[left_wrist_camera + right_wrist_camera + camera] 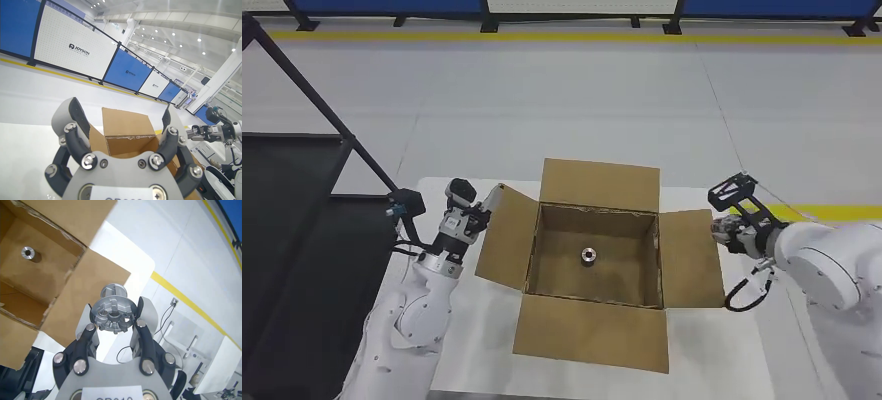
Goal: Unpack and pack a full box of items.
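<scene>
Centred on the white table, a corrugated cardboard box [590,333] splays four flaps; a short steel bushing [588,256] stands on its floor, bore up. At 3 o'clock, past the flap edge, the right gripper [115,308] clamps a ribbed cast-metal flanged hub [113,315], its axis along the fingers. At 9 o'clock the left gripper [122,108] gapes wide.

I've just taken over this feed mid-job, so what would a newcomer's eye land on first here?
The open brown cardboard box in the middle of the white table stands out, with one small silver metal cylinder on its floor. Beside the box's right flap, the right claw is shut on a grey cast-metal flanged part. The left claw hangs open and empty by the left flap.
</scene>
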Motion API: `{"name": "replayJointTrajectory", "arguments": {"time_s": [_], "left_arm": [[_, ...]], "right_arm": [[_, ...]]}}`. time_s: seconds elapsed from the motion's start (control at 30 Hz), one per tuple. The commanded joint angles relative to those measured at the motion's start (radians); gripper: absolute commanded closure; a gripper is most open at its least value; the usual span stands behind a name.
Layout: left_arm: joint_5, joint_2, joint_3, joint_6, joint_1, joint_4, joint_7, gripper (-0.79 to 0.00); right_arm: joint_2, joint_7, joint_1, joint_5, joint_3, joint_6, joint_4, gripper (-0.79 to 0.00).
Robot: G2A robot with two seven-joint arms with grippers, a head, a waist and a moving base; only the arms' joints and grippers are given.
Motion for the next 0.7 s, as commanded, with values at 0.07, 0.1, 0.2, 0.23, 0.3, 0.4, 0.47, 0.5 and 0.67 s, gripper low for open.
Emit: {"name": "replayJointTrajectory", "arguments": {"time_s": [0.07, 0.1, 0.2, 0.23, 0.3, 0.4, 0.47, 0.5, 0.67], "left_arm": [[0.000, -0.004, 0.021, 0.000, -0.019, 0.015, -0.002, -0.785], [0.002, -0.005, 0.024, 0.000, -0.023, 0.017, -0.002, -0.785], [0.005, -0.006, 0.030, 0.002, -0.031, 0.022, -0.001, -0.785], [0.006, -0.007, 0.031, 0.004, -0.032, 0.023, -0.001, -0.785], [0.010, -0.008, 0.033, 0.010, -0.033, 0.024, -0.002, -0.785], [0.018, -0.009, 0.037, 0.020, -0.034, 0.023, -0.002, -0.785], [0.021, -0.010, 0.040, 0.026, -0.035, 0.021, -0.002, -0.785], [0.025, -0.010, 0.041, 0.030, -0.035, 0.018, -0.002, -0.785], [0.036, -0.011, 0.043, 0.040, -0.034, 0.009, -0.005, -0.785]], "right_arm": [[0.012, -0.026, -0.079, 0.030, 0.090, -0.056, 0.109, 0.000], [0.014, -0.030, -0.086, 0.030, 0.097, -0.065, 0.152, 0.000], [0.018, -0.066, -0.084, 0.066, 0.098, -0.129, 0.294, 0.000], [0.020, -0.079, -0.079, 0.074, 0.094, -0.155, 0.342, 0.000], [0.021, -0.112, -0.068, 0.092, 0.081, -0.198, 0.436, 0.000], [0.019, -0.165, -0.049, 0.120, 0.045, -0.269, 0.529, 0.000], [0.018, -0.185, -0.035, 0.115, 0.015, -0.292, 0.574, 0.000], [0.016, -0.193, -0.026, 0.113, 0.000, -0.299, 0.591, 0.000], [0.011, -0.223, 0.018, 0.091, -0.072, -0.340, 0.657, -0.206]]}}
